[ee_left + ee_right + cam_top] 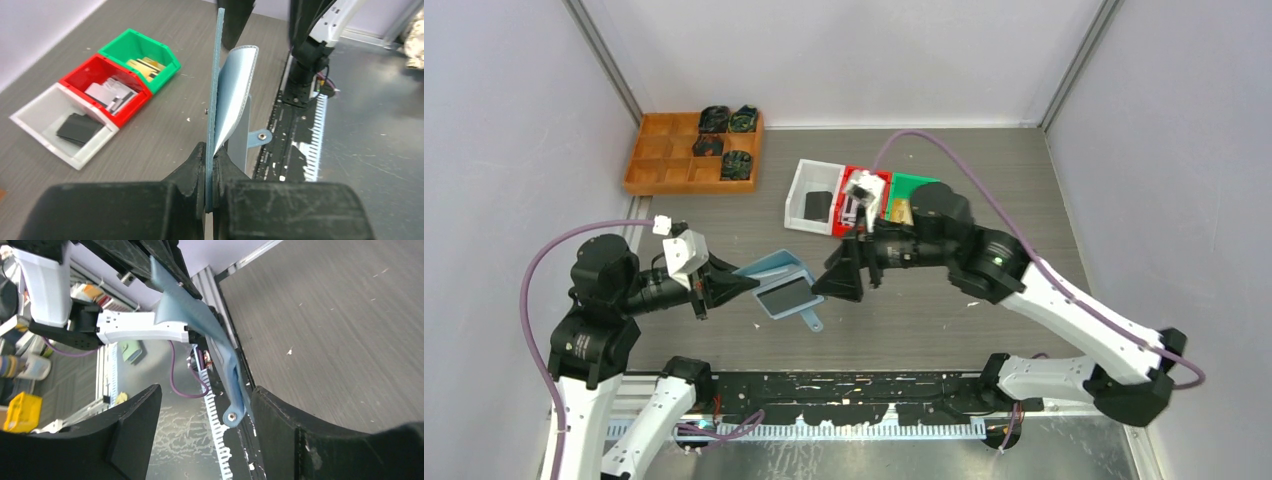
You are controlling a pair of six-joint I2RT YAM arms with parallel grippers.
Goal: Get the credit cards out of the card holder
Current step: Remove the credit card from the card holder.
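The slate-blue card holder [776, 282] hangs open above the table between my two arms. My left gripper [210, 161] is shut on one edge of the card holder [231, 95], with the flap curling away to the right. My right gripper [205, 402] stands open at the holder's far side; the holder's small tab [233, 416] hangs between its fingers, close to the right finger [300, 435] and apart from the left one. Tan-gold credit cards [146, 68] lie in the green bin [165, 52]. A dark panel shows on the holder's open face; I cannot tell if it is a card.
A white bin [802, 185] holding a dark flat item, a red bin [852, 175] with pale cards and the green bin [914, 183] stand in a row behind the grippers. A wooden compartment tray [656, 160] with dark objects sits at the back left.
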